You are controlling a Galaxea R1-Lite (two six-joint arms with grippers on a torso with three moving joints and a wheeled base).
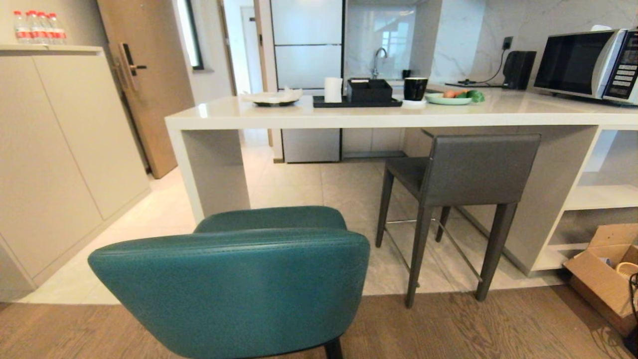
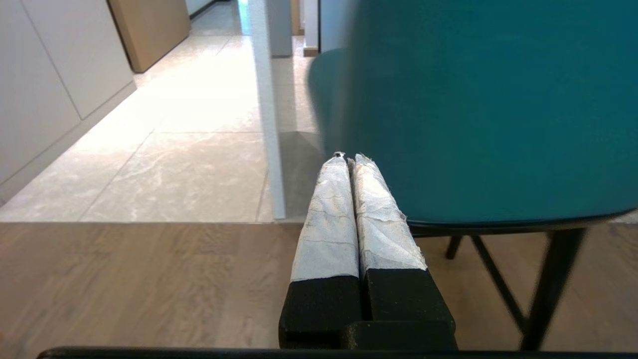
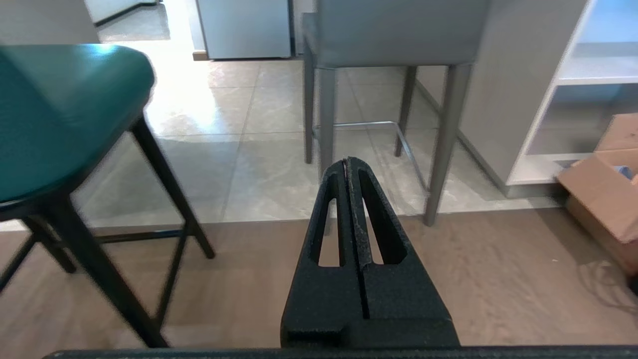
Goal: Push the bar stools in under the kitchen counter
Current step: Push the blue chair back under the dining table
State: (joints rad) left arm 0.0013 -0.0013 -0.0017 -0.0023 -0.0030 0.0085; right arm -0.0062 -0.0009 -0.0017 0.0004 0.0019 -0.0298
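The teal stool (image 1: 234,279) stands clear of the kitchen counter (image 1: 349,117); the grey stool (image 1: 461,174) sits partly under it, beside a cardboard box (image 1: 605,271). Only the wrist views show the left gripper (image 2: 347,158) and right gripper (image 3: 347,162), both clenched and empty.

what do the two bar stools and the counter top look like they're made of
Teal stool: leather or faux leather by its fine grain and a stitched seam along the curved back; thin black legs, likely metal.
Grey stool: smooth matte grey upholstery, probably leather-like; matching grey legs of unclear material, with a shiny metal footrest.
Counter top: glossy off-white slab, stone or a stone-look composite, judging by its reflections.
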